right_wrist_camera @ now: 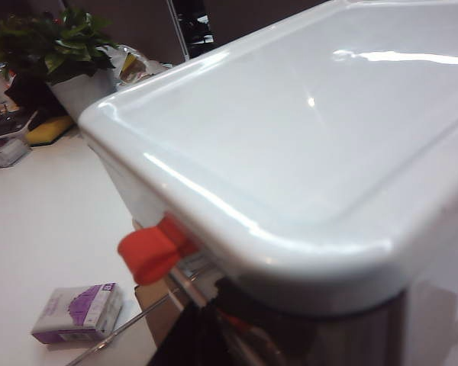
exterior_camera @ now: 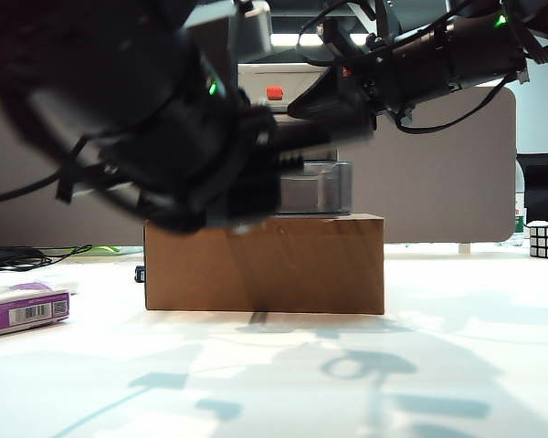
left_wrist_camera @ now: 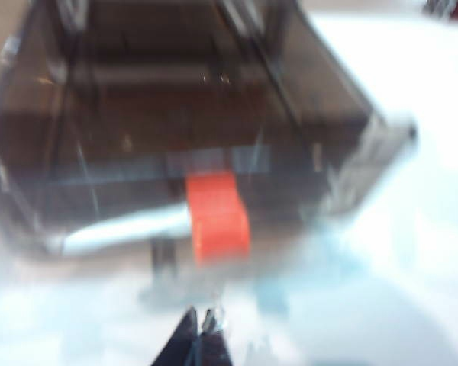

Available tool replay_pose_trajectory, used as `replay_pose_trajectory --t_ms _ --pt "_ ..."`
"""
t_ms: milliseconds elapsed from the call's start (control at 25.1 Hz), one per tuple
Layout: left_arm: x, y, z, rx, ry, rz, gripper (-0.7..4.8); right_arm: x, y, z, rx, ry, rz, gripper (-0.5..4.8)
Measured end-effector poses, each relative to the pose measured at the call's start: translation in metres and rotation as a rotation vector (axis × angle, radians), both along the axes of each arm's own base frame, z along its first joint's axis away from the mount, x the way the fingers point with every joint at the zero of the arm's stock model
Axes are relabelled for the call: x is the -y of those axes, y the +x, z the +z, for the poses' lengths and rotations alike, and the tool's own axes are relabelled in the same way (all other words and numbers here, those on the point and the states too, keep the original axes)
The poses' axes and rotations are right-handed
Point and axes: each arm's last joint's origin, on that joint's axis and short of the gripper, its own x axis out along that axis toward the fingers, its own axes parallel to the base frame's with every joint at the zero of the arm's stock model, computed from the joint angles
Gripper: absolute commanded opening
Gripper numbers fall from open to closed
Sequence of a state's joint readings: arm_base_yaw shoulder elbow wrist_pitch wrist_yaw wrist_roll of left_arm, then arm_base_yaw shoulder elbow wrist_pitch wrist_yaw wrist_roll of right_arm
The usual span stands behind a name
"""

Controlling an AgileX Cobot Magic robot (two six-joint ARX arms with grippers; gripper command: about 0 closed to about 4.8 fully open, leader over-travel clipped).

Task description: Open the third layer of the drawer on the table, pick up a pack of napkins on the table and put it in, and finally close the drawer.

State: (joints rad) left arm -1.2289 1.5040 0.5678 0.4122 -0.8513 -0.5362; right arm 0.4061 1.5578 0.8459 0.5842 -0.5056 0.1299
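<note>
The drawer (exterior_camera: 316, 187) stands on a brown cardboard box, mostly hidden behind my blurred left arm (exterior_camera: 164, 119). The third layer (left_wrist_camera: 214, 99) is pulled out; it is smoky grey with a red handle (left_wrist_camera: 217, 215). My left gripper (left_wrist_camera: 201, 324) hangs a little in front of that handle, shut and holding nothing. The purple pack of napkins (exterior_camera: 23, 308) lies on the white table (exterior_camera: 283, 374) at the far left and shows again (right_wrist_camera: 78, 311) in the right wrist view. My right gripper (right_wrist_camera: 214, 335) is a dark shape against the cabinet under its white top (right_wrist_camera: 305, 122); how its jaws stand is not clear.
The brown cardboard box (exterior_camera: 265, 265) fills the table's middle. A Rubik's cube (exterior_camera: 547, 240) sits at the far right edge. Black cables (exterior_camera: 27, 257) lie at the back left. A potted plant (right_wrist_camera: 61, 46) stands beyond the table. The top tier's red handle (exterior_camera: 274, 92) shows.
</note>
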Motion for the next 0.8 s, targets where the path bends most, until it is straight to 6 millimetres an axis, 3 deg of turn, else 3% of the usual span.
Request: replay_pose_trajectory --t_ms 80,239,318,517,557,796 --pt "-0.001 -0.004 -0.001 -0.011 0.025 -0.015 -0.05 0.0 0.0 0.0 0.0 0.0 -0.002 -0.06" --pt "-0.006 -0.011 0.007 -0.02 0.054 -0.035 0.73 0.0 0.0 -0.001 -0.008 -0.004 -0.004 -0.06" --pt "-0.013 -0.019 0.015 -0.028 0.093 -0.052 0.86 0.0 0.0 -0.003 -0.025 -0.011 -0.001 -0.06" --pt "-0.052 -0.027 0.048 -0.009 0.15 0.015 0.85 0.001 -0.001 -0.006 -0.067 -0.023 0.027 -0.06" --pt "-0.068 -0.026 0.058 -0.014 0.161 0.042 0.85 0.001 -0.002 -0.006 -0.069 -0.019 0.052 -0.06" --pt "-0.123 -0.008 0.082 -0.047 0.143 0.16 0.64 0.0 -0.003 -0.006 -0.089 0.001 0.093 -0.06"
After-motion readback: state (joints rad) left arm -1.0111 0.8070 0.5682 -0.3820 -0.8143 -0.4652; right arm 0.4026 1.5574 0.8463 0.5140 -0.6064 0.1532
